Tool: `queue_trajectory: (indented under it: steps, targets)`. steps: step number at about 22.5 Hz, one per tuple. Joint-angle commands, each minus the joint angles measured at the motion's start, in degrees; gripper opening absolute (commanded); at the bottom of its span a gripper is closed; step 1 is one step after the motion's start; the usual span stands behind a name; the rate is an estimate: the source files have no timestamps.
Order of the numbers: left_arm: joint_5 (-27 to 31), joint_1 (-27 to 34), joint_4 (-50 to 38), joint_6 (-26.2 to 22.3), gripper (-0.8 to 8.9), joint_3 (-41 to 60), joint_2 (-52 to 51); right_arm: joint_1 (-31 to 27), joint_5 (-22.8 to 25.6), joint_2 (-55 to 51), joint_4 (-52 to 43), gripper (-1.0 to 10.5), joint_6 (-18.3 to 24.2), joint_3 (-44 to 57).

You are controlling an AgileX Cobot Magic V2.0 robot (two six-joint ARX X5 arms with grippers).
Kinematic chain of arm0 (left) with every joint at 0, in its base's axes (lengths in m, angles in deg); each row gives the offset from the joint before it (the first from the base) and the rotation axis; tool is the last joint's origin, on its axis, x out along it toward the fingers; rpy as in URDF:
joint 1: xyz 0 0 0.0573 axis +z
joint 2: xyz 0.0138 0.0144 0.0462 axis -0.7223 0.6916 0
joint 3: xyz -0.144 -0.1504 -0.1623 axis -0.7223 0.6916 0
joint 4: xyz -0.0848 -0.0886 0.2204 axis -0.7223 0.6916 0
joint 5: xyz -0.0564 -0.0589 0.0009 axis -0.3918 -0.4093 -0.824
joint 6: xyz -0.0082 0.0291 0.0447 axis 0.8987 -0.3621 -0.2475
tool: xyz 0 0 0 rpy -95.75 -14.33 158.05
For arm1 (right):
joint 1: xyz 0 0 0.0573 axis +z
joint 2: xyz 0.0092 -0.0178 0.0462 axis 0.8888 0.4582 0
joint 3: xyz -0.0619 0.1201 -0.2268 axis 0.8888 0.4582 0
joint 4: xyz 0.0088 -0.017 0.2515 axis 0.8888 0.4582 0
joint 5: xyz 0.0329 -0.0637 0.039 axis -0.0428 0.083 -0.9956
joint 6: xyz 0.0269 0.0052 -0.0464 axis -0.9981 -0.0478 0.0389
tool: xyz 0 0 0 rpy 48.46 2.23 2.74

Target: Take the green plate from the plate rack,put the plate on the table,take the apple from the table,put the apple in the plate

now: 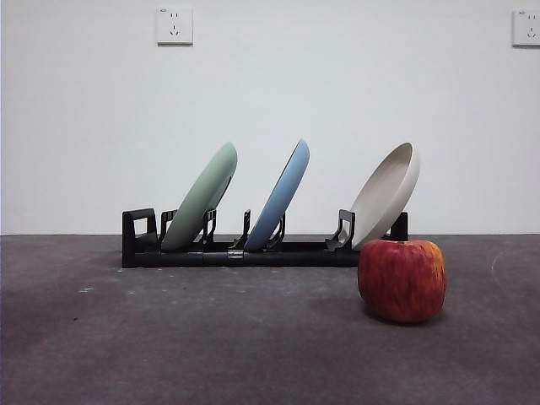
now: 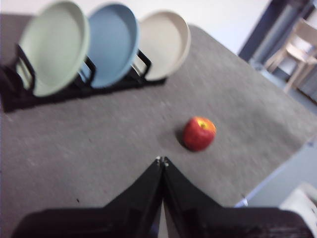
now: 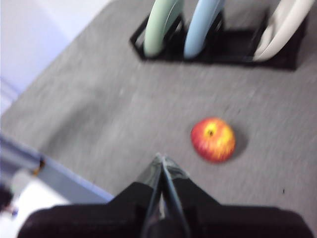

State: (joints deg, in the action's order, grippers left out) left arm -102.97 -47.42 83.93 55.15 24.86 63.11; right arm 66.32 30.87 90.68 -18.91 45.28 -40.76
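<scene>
We start with both grippers, left gripper [image 2: 161, 159] and right gripper [image 3: 161, 157], closed and empty above the surface [image 1: 211, 337]. The green plate [image 1: 202, 196] leans in the plate rack [image 1: 240, 251]; we should pinch its upper rim and lift along its tilt.

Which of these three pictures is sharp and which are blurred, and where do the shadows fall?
The front view is sharp and evenly lit, with a soft shadow under the apple on the table. The left wrist view is slightly soft; the green plate and the rack have blurred edges. The right wrist view is the most smeared, and the right end effector is out of focus.
</scene>
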Motion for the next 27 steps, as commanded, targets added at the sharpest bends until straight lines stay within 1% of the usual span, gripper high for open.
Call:
queue_trajectory:
  steps: [1,4,10,11,12,13,14,15,16,17,18,24,27]
  targets:
    - [-1.9,0.0,3.5,-4.9,-0.08,-1.8,1.4,0.6,-0.1,1.8,6.6,-0.1,8.6,-1.7]
    - [-2.1,0.0,6.8,-7.4,-0.08,-3.1,2.3,1.1,0.0,2.9,10.3,-0.1,11.1,-1.9]
    - [-1.9,-0.3,7.8,-7.6,0.03,-3.7,2.4,1.7,0.0,3.1,9.8,0.1,11.2,-1.9]
    - [-1.9,-0.3,7.8,-7.6,0.33,-3.7,2.4,1.7,0.0,3.1,9.5,0.2,11.0,-1.9]
    - [-1.9,-0.3,7.8,-7.5,1.02,-3.7,2.4,1.7,0.0,3.2,9.2,0.7,10.5,-1.9]
    - [-1.8,-0.3,7.8,-7.1,2.33,-3.7,2.4,1.7,0.0,3.2,9.0,1.8,9.7,-1.9]
    - [-1.8,-0.3,7.8,-7.1,3.94,-3.7,2.4,1.7,0.0,3.3,8.8,3.2,8.6,-1.9]
    - [-1.8,-0.3,7.8,-7.1,5.25,-3.7,2.4,1.7,0.2,3.5,8.6,4.5,7.7,-1.9]
    - [-1.8,-0.3,7.8,-7.1,6.1,-3.7,2.4,1.7,0.2,3.6,8.5,5.8,7.0,-1.9]
    - [-1.8,-0.3,7.8,-7.1,6.33,-3.7,2.4,1.7,0.2,3.7,8.5,7.1,6.6,-1.9]
    - [-1.8,-0.3,7.8,-7.1,6.32,-3.7,2.4,1.7,0.2,3.9,8.5,7.4,6.5,-1.9]
    - [-1.7,-0.3,7.2,-7.1,6.32,-3.7,2.5,1.7,0.1,4.9,8.5,7.4,6.5,-1.9]
    - [-1.7,-0.3,5.3,-6.7,6.32,-3.7,3.4,1.7,0.0,5.3,8.5,7.4,6.3,-1.9]
